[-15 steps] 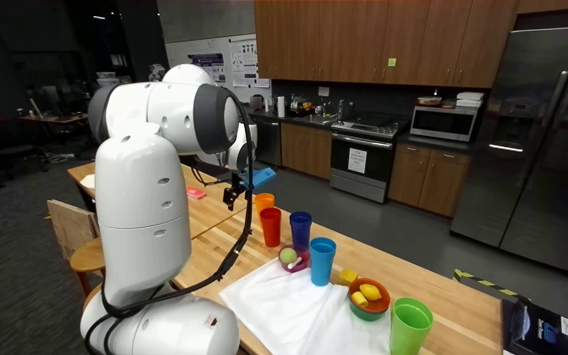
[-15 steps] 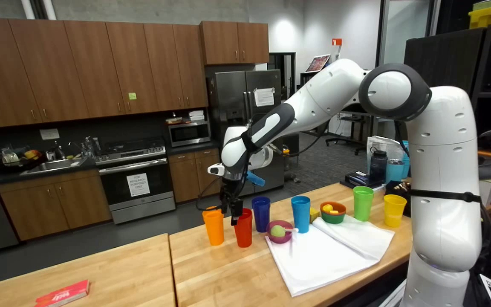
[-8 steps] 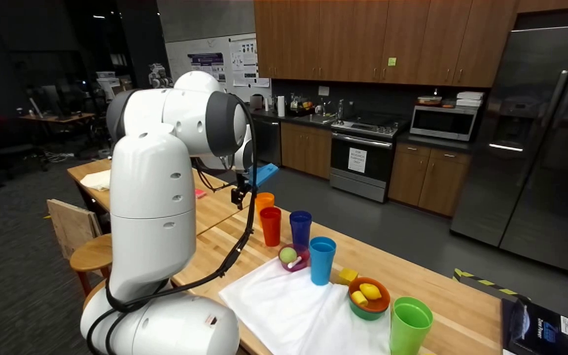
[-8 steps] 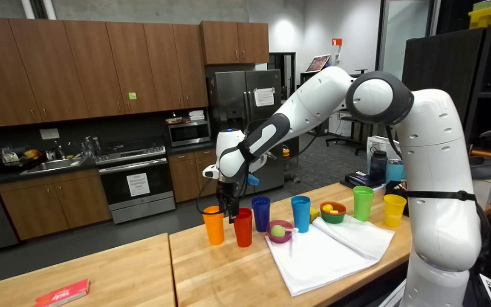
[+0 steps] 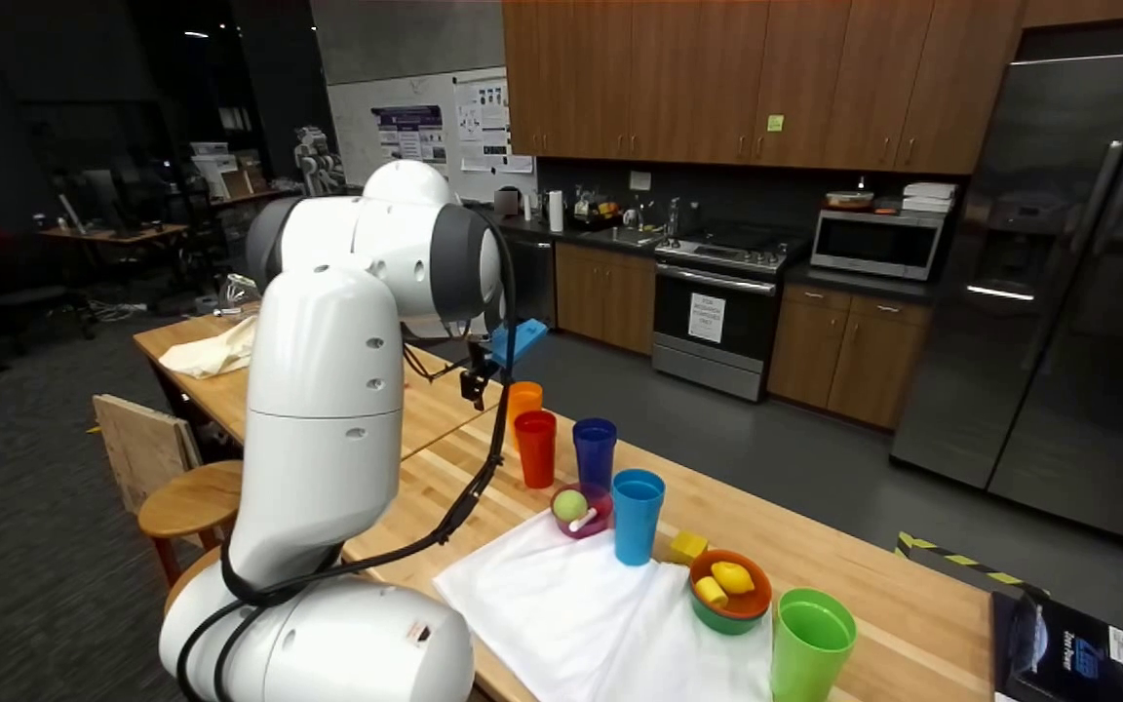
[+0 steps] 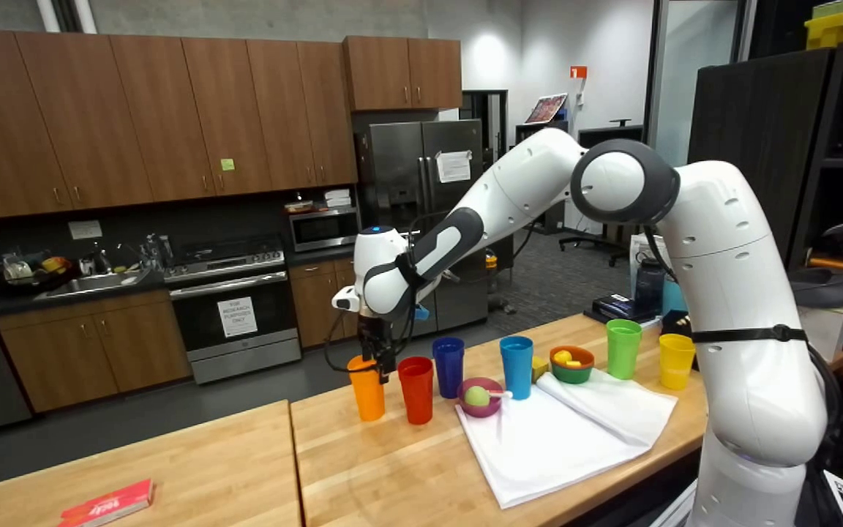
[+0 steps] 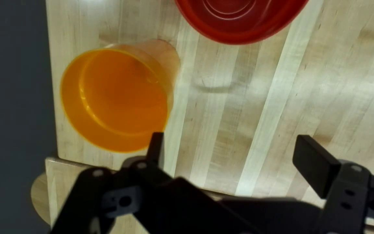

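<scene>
My gripper (image 7: pixel 232 152) stands open in the wrist view, with only wooden tabletop showing between its widely parted fingers. Its left finger overlaps the near rim of an orange cup (image 7: pixel 118 94); whether they touch I cannot tell. A red cup (image 7: pixel 239 19) is partly cut off at the top of that view. In an exterior view the gripper (image 6: pixel 381 359) hangs at rim height by the orange cup (image 6: pixel 368 395), just left of the red cup (image 6: pixel 416 391). Both cups stand upright. A dark blue cup (image 6: pixel 449 369) is beyond the red one.
A purple bowl (image 6: pixel 469 406) with a green ball, a light blue cup (image 6: pixel 516 366), a green-orange bowl (image 6: pixel 574 375) with yellow items, a green cup (image 6: pixel 623 348) and a yellow cup (image 6: pixel 676 362) line the table. A white cloth (image 6: pixel 560 446) lies in front; a pink box (image 6: pixel 107 505) is left.
In an exterior view the gripper has moved slightly left, staying beside the orange cup. The arm's elbow has lowered and shifted with it. Cups and bowls have stayed put.
</scene>
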You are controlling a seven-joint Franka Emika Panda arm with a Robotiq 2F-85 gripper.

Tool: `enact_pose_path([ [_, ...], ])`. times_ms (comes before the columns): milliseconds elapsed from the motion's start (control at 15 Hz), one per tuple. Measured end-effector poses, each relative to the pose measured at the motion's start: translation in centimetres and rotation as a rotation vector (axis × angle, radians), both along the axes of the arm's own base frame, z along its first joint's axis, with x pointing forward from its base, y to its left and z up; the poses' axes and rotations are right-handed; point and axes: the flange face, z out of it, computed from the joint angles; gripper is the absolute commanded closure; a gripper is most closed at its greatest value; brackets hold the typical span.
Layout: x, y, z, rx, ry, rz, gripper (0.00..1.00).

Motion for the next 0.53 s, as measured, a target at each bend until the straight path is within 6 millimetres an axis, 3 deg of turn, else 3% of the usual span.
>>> enact_pose_path([
  [533,2.3,-0.2,0.8,-0.033,-0.06,-0.014,0.0],
])
